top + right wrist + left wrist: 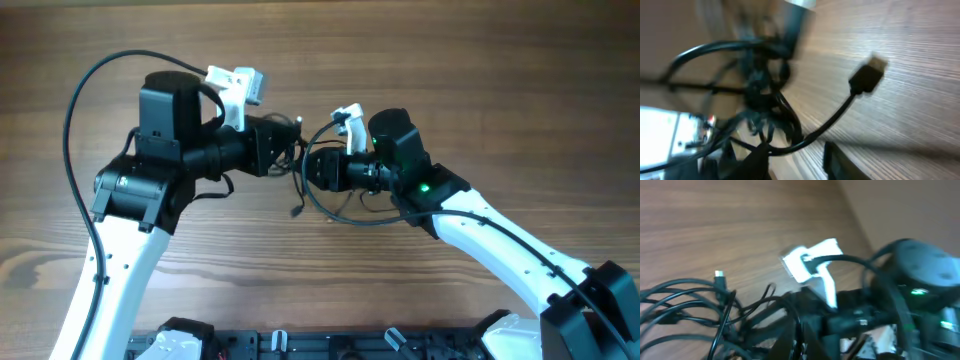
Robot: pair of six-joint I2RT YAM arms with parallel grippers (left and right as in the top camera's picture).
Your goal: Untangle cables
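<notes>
A tangle of thin black cables (330, 212) hangs in the air over mid-table between my two arms. My left gripper (285, 148) comes in from the left and is shut on a cable strand (801, 340) at the tangle's edge. My right gripper (312, 168) faces it from the right. Its fingers (795, 160) are open, with one black cable crossing just above the gap beside the left finger. That cable ends in a black plug (867, 77) hanging above the wood. The knot (757, 85) sits ahead of the right fingers. A small connector (718, 275) sticks up from the loops in the left wrist view.
The wooden table (480, 90) carries nothing. A loose cable end (297, 212) hangs toward the front. The right arm's white camera mount (815, 262) and black wrist (920, 275) are close in front of the left gripper. The left arm's own black lead (80, 90) arcs at far left.
</notes>
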